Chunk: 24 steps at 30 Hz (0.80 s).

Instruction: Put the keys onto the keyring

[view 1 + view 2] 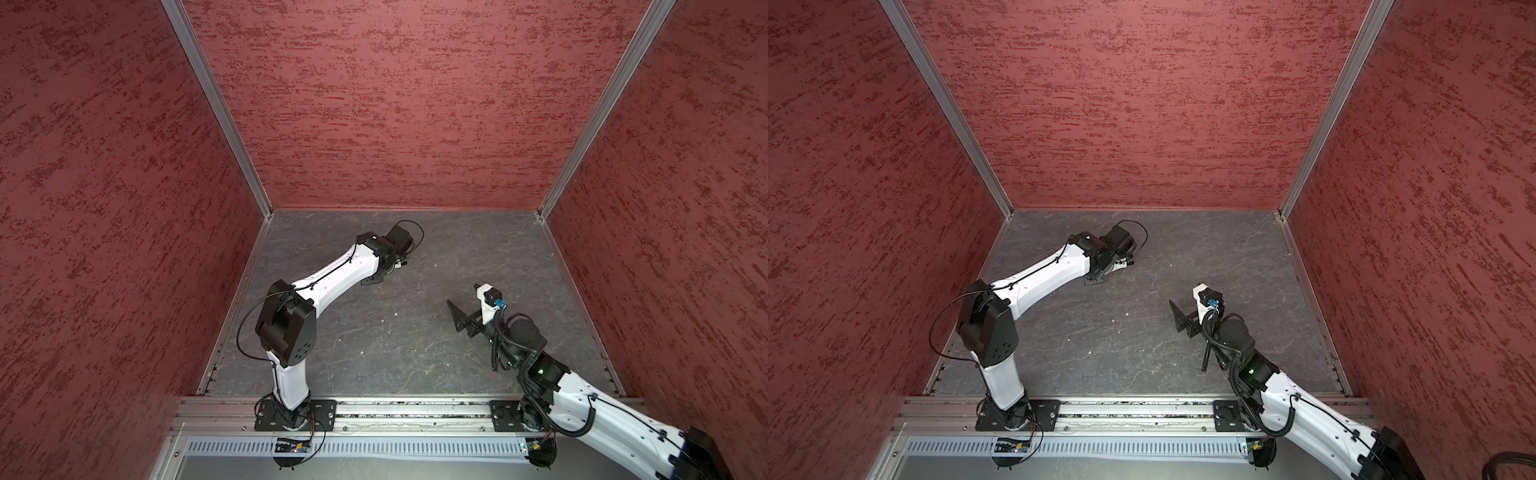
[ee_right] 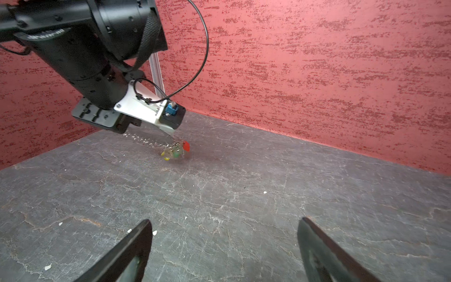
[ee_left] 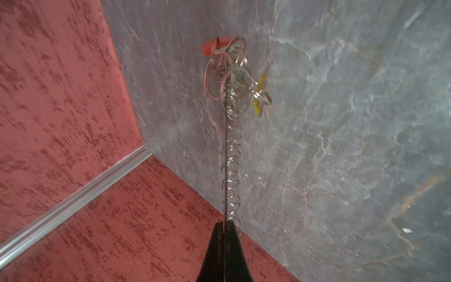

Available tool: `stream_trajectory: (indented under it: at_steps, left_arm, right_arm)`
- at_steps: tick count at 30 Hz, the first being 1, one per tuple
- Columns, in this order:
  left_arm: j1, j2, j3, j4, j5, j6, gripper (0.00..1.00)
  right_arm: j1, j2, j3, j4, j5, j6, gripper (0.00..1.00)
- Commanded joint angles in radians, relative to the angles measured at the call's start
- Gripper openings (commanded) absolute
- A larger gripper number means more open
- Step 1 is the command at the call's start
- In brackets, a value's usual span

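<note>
My left gripper (image 3: 225,223) is shut on one end of the keyring (image 3: 230,171), a string of small silver rings stretched away from the jaws. At its far end, tangled among larger rings, hang a red key (image 3: 209,47), a green key (image 3: 240,74) and a yellow key (image 3: 259,94). In the right wrist view this bundle (image 2: 176,151) dangles just over the grey floor below the left wrist. In both top views the left wrist (image 1: 384,253) hides it. My right gripper (image 2: 224,232) stands open and empty, well apart, also seen in a top view (image 1: 457,316).
Red textured walls (image 1: 374,104) enclose the grey stone-pattern floor (image 1: 395,345) on three sides, with aluminium corner posts (image 1: 266,208). The left wrist works a little left of centre, towards the back. A metal rail (image 1: 415,411) with both arm bases runs along the front. Small white crumbs (image 2: 154,232) lie on the floor.
</note>
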Motion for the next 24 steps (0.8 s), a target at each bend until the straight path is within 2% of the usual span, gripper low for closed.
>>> stream_trajectory:
  at_steps: [1,5,8,11,18,24]
  left_arm:
    - [-0.01,0.047,0.08,0.215,-0.017,0.137,0.0]
    - [-0.021,0.107,0.109,0.366,-0.009,0.229,0.0]
    - [-0.025,0.14,0.094,0.391,0.005,0.225,0.0]
    - [-0.03,0.157,-0.003,0.452,0.003,0.214,0.0]
    - [-0.015,0.114,-0.246,0.537,-0.012,0.116,0.06]
    - [0.019,0.057,-0.382,0.539,-0.045,-0.016,0.13]
  right_arm:
    - [-0.001,-0.015,-0.01,0.031,0.046,0.006,0.94]
    - [-0.001,-0.025,-0.016,0.029,0.071,0.005,0.94]
    - [-0.001,-0.039,-0.02,0.026,0.095,0.007,0.95]
    - [-0.001,-0.056,-0.027,0.03,0.112,0.008,0.95]
    - [-0.001,-0.048,-0.036,0.054,0.112,0.01,0.97]
    - [-0.001,-0.03,-0.031,0.057,0.106,0.01,0.98]
